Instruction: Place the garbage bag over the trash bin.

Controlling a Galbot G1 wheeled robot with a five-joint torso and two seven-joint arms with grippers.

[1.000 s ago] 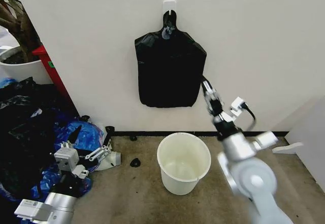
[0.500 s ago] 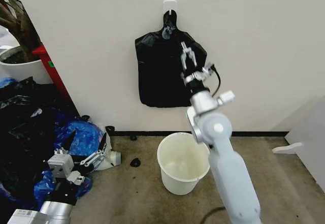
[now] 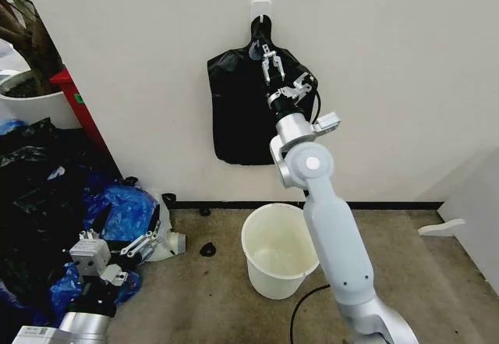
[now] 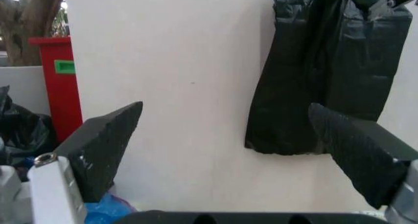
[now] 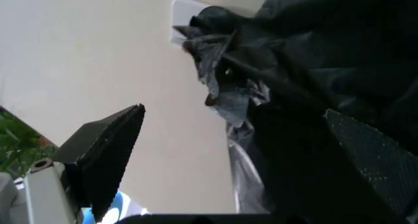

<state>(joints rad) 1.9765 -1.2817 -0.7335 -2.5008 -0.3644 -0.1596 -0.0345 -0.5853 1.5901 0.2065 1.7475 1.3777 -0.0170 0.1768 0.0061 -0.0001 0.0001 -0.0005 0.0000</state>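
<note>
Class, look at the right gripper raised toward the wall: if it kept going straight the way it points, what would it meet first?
Most likely the black bag hanging on the wall hook. The open right gripper points at its gathered upper part, though the remaining gap is unclear.

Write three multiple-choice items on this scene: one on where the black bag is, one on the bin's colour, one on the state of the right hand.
1. Where is the garbage bag?
A. Inside the bin
B. Hanging from a wall hook
C. On the floor beside the bin

2. What colour is the trash bin?
A. White
B. Red
C. Blue

3. What is the state of the right hand?
A. Shut on the bin's rim
B. Open, raised at the top of the bag
C. Resting on the floor

Answers: 1 B, the bag hangs flat against the wall from the hook above the bin. 2 A, the bucket on the floor is white with a cream inside. 3 B, the right wrist view shows its fingers spread apart before the bag's gathered top. The left hand waits low near the blue bags.
</note>
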